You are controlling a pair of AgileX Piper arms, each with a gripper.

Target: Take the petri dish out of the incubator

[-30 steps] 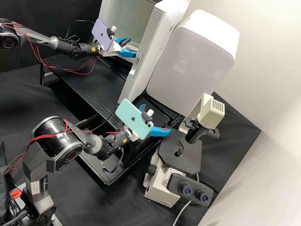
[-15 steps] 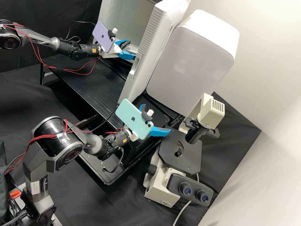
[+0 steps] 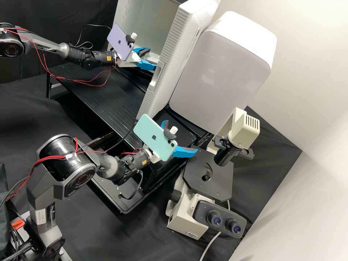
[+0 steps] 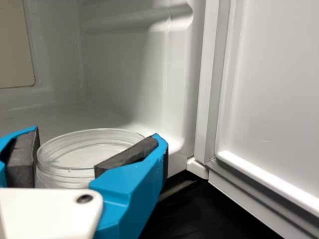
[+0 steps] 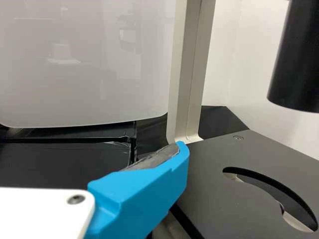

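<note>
- Your left gripper (image 4: pixel 92 149) is at the mouth of the open white box-shaped incubator (image 4: pixel 149 74), at the far end of the black ribbed bench (image 3: pixel 108 98)
- Its two blue fingers (image 4: pixel 137 174) stand on opposite sides of the clear round plastic petri dish (image 4: pixel 82 152), and the dark pads (image 4: pixel 124 155) do not yet press against the dish's wall, so it is not clamped
- The dish lies flat on the incubator's white floor, just inside the front edge, near the corner by the hinged side of the ribbed white door (image 3: pixel 174 54)
- You see the dish's round face turned up; being circular, it shows no long axis, and its rim looks level
- Your right gripper (image 3: pixel 188 151) hangs above the black stage (image 5: pixel 249 164) of the white microscope (image 3: pixel 188 217), well apart from the dish; you cannot tell whether it is open or closed
</note>
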